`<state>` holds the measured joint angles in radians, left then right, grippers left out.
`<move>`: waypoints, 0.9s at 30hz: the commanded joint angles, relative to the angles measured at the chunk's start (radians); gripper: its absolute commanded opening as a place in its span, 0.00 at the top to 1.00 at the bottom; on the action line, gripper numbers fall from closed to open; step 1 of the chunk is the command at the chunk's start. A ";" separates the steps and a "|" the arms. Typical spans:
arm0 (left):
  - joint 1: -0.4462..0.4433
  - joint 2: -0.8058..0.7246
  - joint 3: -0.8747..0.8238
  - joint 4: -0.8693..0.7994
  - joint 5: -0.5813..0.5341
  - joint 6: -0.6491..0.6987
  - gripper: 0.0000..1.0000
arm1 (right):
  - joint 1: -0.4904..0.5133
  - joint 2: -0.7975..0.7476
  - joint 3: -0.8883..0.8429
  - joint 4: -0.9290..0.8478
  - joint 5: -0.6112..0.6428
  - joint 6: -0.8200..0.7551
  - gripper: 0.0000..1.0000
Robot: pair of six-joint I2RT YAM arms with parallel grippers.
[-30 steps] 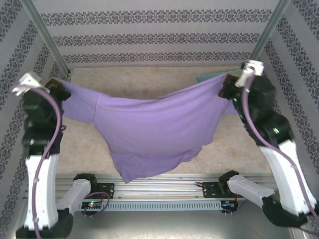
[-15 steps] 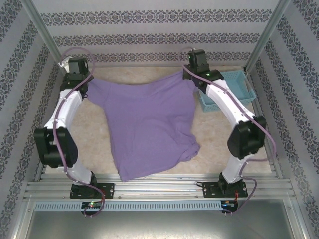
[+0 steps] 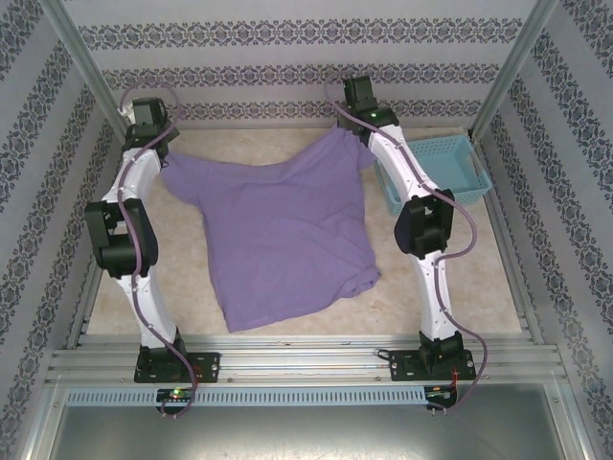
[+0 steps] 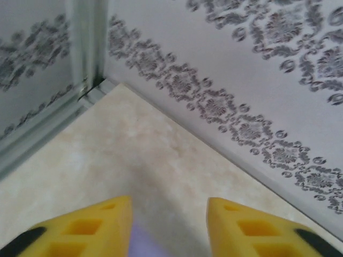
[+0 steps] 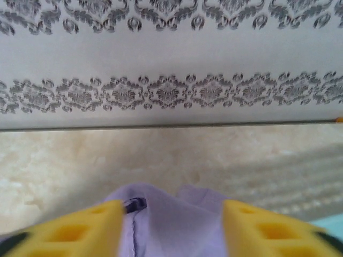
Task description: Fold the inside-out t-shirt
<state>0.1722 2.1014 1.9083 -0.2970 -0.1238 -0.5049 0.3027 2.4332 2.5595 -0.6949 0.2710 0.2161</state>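
At the far left corner, the left gripper [image 4: 169, 203] has its yellow fingers [image 4: 91, 230] spread apart. Bare beige table [image 3: 460, 287] shows between them, with only a sliver of the purple t-shirt [image 3: 283, 235] at their base. The shirt lies spread out across the middle of the table. Its far-left corner reaches toward the left arm's tip, its far-right corner peaks up by the right arm's tip, and its near hem lies close to the metal rail [image 3: 306, 356]. The right gripper [image 5: 172, 206] is parted too, with a seamed edge of the shirt lying loose between its fingers and nothing pinched. At the far right, just beyond that arm, sits a light blue basket [image 3: 436, 172].
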 commanded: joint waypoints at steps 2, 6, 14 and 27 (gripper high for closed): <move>0.013 0.062 0.266 -0.392 0.092 -0.006 0.27 | 0.005 0.004 0.135 -0.255 0.021 -0.049 0.30; -0.028 -0.047 0.084 -0.367 0.106 -0.051 0.24 | 0.030 -0.168 -0.138 -0.217 -0.009 -0.018 0.30; -0.102 -0.255 -0.358 -0.141 0.195 -0.125 0.21 | 0.097 -0.574 -0.872 0.053 -0.112 0.094 0.28; -0.330 -0.571 -0.962 -0.007 0.197 -0.200 0.23 | 0.179 -0.812 -1.516 0.208 -0.198 0.296 0.30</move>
<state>-0.1116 1.5558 0.9947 -0.3660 0.0856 -0.6788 0.4694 1.6688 1.1156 -0.5411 0.1001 0.4309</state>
